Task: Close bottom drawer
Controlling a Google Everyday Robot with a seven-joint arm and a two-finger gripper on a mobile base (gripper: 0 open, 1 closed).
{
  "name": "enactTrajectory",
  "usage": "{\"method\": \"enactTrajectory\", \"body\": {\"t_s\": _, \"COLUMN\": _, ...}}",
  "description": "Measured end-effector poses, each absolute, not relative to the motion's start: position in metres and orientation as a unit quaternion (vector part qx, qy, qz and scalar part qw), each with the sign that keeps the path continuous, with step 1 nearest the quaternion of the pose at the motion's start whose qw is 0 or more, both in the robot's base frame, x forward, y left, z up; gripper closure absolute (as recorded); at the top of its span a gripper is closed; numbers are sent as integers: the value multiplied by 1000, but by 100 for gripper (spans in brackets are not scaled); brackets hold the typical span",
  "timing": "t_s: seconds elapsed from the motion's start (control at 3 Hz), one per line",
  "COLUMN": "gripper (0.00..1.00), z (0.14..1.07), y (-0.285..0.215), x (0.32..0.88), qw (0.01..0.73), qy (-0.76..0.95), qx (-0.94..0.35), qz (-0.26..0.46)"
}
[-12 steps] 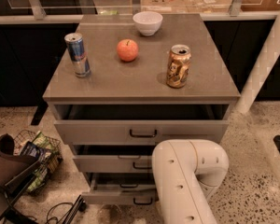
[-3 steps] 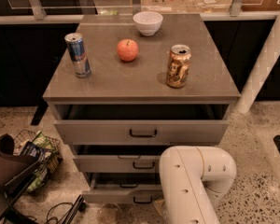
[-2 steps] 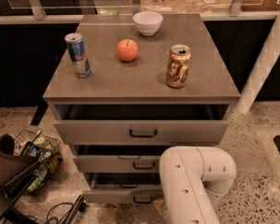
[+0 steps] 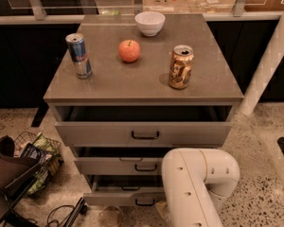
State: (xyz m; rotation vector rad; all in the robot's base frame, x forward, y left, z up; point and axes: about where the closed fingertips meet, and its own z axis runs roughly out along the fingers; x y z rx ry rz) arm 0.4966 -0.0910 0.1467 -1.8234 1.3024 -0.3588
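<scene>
Since four seconds ago the white arm has shifted a little to the right, while the drawers and the things on the desk lie as they did.

What seems to be the end effector is only a dim pale shape at the lower edge, left of the arm's big elbow and just before the lowest drawer front. If it is apart or together, I cannot tell.

Directly behind it is the bottom drawer. It is pulled out a part of the way, with a dark gap above its front. Its flat grey front faces the camera, its long axis goes from left to right, and its black bar handle lies along the same line.

Above it the middle drawer and the top drawer are also standing open.

Further up, on the desk, stand a blue and silver can to the left, an apple, a gold-brown can to the right and a white bowl at the back. No writing on either can is readable.

To the left of the end effector, on the floor, sits a wire basket with packets, whose print I cannot read.
</scene>
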Motion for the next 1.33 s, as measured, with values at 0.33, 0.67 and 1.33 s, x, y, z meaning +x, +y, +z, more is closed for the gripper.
{"method": "enactTrajectory", "body": {"t_s": 0.33, "gripper": 100, "z": 147, "y": -91, "x": 496, "qw": 422, "qy": 520, "qx": -728, "qz": -143}}
{"method": "enactTrajectory", "body": {"t_s": 0.67, "gripper": 100, "z": 147, "y": -91, "x": 496, "qw": 423, "qy": 520, "qx": -728, "qz": -143}}
{"method": "enactTrajectory", "body": {"t_s": 1.33, "gripper": 100, "z": 147, "y": -91, "x": 496, "qw": 423, "qy": 520, "qx": -728, "qz": -143}}
